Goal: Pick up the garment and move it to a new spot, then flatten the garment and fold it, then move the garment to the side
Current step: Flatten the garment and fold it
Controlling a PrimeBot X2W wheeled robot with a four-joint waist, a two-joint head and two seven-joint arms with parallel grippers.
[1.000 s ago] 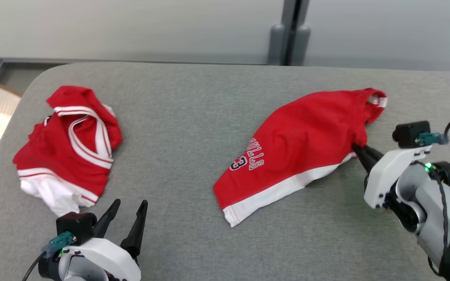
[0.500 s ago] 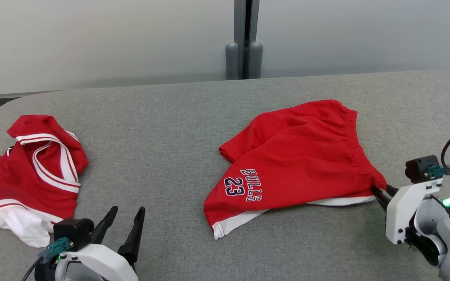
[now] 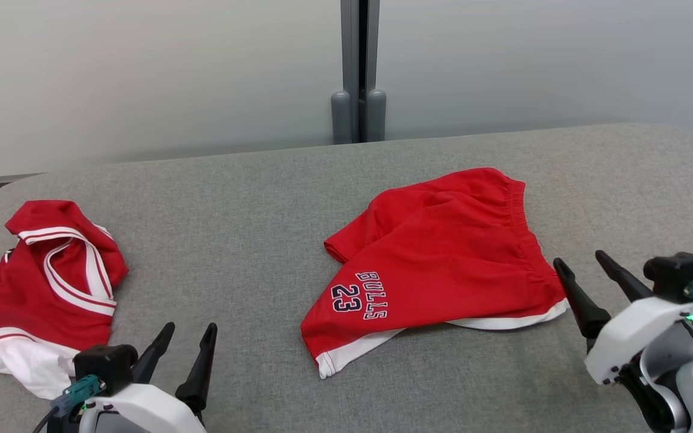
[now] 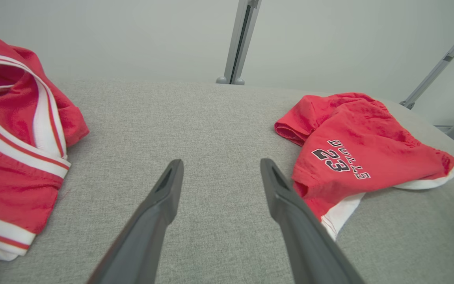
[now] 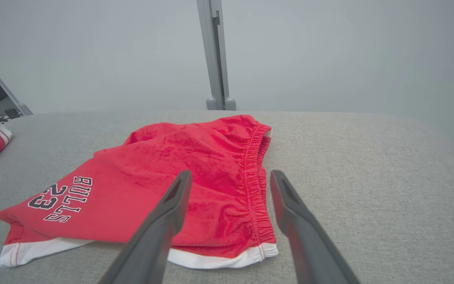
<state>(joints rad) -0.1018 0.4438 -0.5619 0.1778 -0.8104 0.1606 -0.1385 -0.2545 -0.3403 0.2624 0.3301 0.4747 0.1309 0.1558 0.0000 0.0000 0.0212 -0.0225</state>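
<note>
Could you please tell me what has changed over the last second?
The right hand let go of the red shorts, which it had pinched at the waistband corner, and now stands open beside them; they lie flatter. The left hand stayed open and idle, and the red jersey stayed put.

We see a grey fabric surface (image 3: 250,198), rounded far corners. On it: red shorts (image 3: 443,252) right of centre, crumpled red-and-white jersey (image 3: 40,282) at left edge.

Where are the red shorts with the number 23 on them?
In the head view, the red fabric shorts lie on the grey padded table, right of centre, just left of the open right gripper, well apart from the crumpled red-and-white jersey.
</note>
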